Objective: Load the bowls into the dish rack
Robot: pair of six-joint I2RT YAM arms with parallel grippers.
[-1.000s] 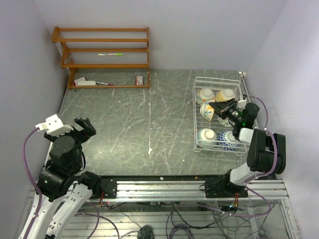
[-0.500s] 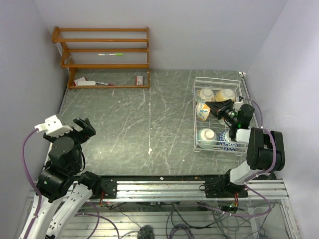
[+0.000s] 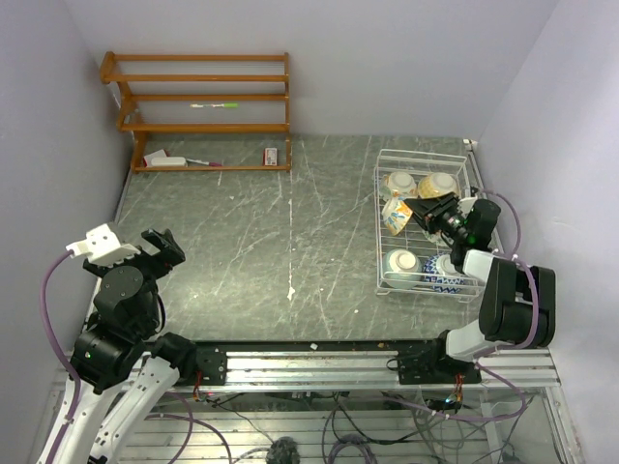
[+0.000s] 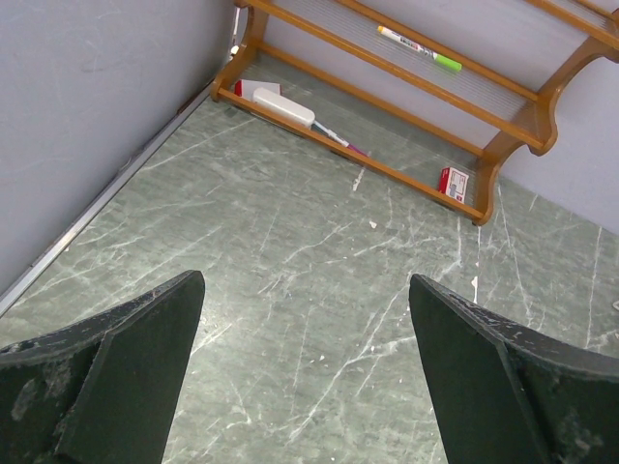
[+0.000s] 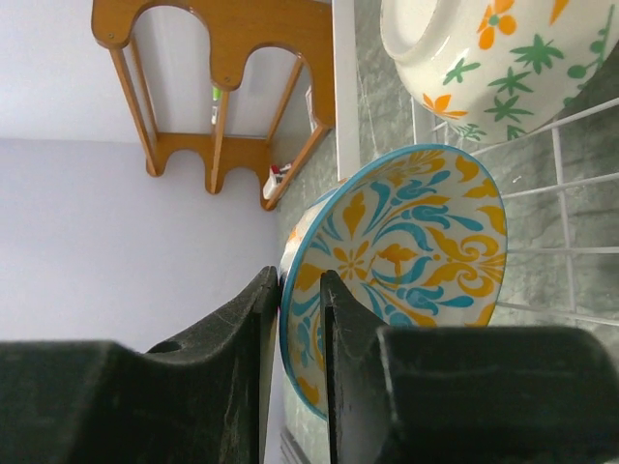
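The white wire dish rack [image 3: 422, 153] stands at the right of the table with several bowls in it. A yellow, orange and blue painted bowl [image 5: 416, 242] stands on edge in the rack's middle [image 3: 394, 215]. My right gripper [image 5: 300, 290] straddles its rim: the outer finger lies against the bowl's outside and the inner finger [image 5: 353, 319] stands a sliver off its painted face. A cream bowl with orange flowers [image 5: 484, 48] lies just beyond. My left gripper [image 4: 305, 319] hangs wide open over bare table at the near left [image 3: 164, 246].
A wooden shelf unit [image 3: 198, 111] stands at the back left against the wall, with a green-capped marker [image 4: 419, 51] on one shelf and a small red box [image 4: 453, 182] and a white item at its foot. The rack's right side sits close to the right wall.
The right gripper has hardly moved, and its jaws have parted a little. The left arm has not moved.
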